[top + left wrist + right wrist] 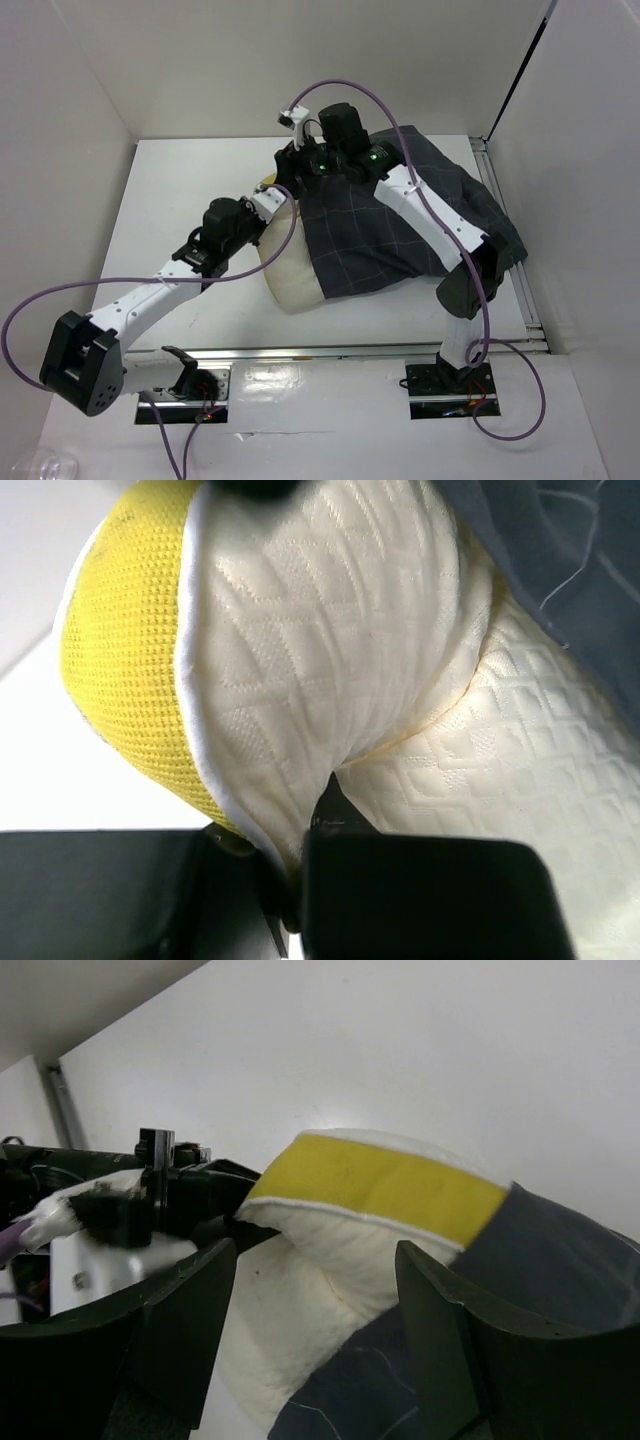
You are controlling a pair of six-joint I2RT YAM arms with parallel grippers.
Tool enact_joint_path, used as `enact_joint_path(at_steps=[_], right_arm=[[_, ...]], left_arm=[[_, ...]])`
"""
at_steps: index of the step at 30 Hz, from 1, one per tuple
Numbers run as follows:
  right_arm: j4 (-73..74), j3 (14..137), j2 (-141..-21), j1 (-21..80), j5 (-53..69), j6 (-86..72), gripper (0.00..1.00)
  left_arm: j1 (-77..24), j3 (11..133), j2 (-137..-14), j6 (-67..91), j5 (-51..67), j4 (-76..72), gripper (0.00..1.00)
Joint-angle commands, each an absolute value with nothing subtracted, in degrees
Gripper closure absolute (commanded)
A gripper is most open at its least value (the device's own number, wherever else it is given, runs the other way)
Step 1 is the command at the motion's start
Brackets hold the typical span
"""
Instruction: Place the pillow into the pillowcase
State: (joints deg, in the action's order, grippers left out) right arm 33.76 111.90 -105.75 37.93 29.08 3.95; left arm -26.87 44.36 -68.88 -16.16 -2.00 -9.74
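Here, left claw clenched on pillow, right claw spread around its yellow edge, pillowcase partly covering pillow.

The pillowcase covers the right of the pillow; left end protrudes.

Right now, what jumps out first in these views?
A dark checked pillowcase covers most of a cream pillow in the middle of the table; the pillow's near-left end sticks out. The left gripper pinches a fold of the pillow beside its yellow edge. The right gripper is open, with the yellow band and the pillowcase's rim just beyond it.
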Motion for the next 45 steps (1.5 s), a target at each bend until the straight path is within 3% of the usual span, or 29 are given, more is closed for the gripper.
enact_joint_path(at_steps=[1, 9, 10, 11, 12, 15, 17, 21, 29, 35, 45], right_arm=[[31.29, 111.18, -100.2, 38.5, 23.93, 3.08, 0.27], [31.29, 104.86, -96.68, 37.97, 20.3, 4.22, 0.26], [30.77, 104.33, -96.07, 37.97, 18.82, 4.22, 0.26], [30.76, 104.33, -96.06, 37.97, 18.29, 4.83, 0.26], [30.76, 102.85, -96.06, 37.97, 17.59, 5.53, 0.26], [30.76, 100.29, -95.54, 36.31, 15.29, 6.59, 0.26], [31.29, 97.22, -94.75, 34.9, 15.29, 6.59, 0.26], [32.52, 92.39, -93.35, 29.81, 17.75, 7.73, 0.26], [27.87, 80.61, -89.3, 24.79, 22.14, 8.43, 0.26], [27.33, 80.07, -89.91, 23.56, 22.67, 8.44, 0.26], [29.09, 82.44, -90.97, 23.55, 23.82, 7.91, 0.26]], left_arm=[[-25.23, 46.66, -72.94, -12.23, -6.15, -10.64, 1.0], [-14.95, 56.41, -85.24, -3.88, -4.14, -4.32, 0.98], [-13.64, 58.17, -88.21, -1.6, -3.61, -2.74, 0.9], [-12.49, 60.45, -89.72, -0.8, -3.08, 1.97, 0.75], [-10.22, 65.08, -91.3, -0.79, -2.12, 4.89, 0.45], [-6.78, 68.72, -93.08, -1.31, 3.06, 11.05, 0.09], [-6.24, 68.73, -91.59, -4.02, 5.71, 12.21, 0.01], [-5.71, 66.81, -84.04, -12.0, 11.06, 16.34, 0.01], [-16.68, 51.53, -62.69, -36.01, 19.59, 29.17, 0.0], [-21.79, 41.42, -49.51, -49.2, 20.74, 33.05, 0.0], [-23.29, 29.97, -44.64, -60.21, 23.29, 23.66, 0.0]])
